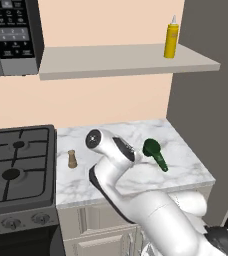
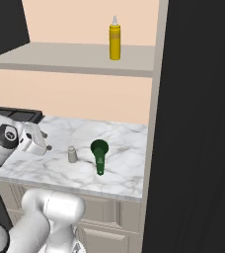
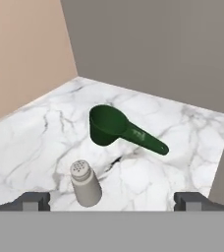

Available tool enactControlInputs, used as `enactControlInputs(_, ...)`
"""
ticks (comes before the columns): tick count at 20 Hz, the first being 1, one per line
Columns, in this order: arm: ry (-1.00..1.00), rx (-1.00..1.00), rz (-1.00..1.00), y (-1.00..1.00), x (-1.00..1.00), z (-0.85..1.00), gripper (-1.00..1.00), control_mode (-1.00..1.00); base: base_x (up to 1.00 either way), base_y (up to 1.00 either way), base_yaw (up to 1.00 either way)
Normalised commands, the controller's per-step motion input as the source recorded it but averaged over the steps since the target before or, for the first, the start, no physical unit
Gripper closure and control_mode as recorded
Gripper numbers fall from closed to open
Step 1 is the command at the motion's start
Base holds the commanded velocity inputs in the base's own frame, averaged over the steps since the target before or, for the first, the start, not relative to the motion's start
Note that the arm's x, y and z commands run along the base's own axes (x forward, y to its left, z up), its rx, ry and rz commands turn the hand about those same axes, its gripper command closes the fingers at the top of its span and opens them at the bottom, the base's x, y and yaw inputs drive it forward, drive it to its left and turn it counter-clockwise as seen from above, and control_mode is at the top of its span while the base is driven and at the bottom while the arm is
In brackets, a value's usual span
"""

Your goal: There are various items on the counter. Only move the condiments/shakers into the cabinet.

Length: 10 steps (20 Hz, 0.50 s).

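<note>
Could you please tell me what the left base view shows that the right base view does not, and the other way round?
The left base view alone has the small brown shaker standing on the counter, the knobs of the black stove and the front of the microwave. The right base view alone has the grey shaker, upright beside the green scoop. Both share the yellow squeeze bottle on the shelf, the scoop and the marble counter.

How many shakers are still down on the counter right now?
2. The brown shaker stands near the stove. The grey shaker stands left of the green scoop, in front of the open gripper.
</note>
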Motion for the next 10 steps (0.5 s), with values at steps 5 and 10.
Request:
enactControlInputs(5,0.01,-0.01,-0.08,0.0,0.19,-0.43,-1.0,-1.0,0.0,0.0,0.0)
enactControlInputs(10,0.0,-0.04,-0.11,0.0,0.11,-0.47,-1.0,-1.0,0.0,0.0,0.0)
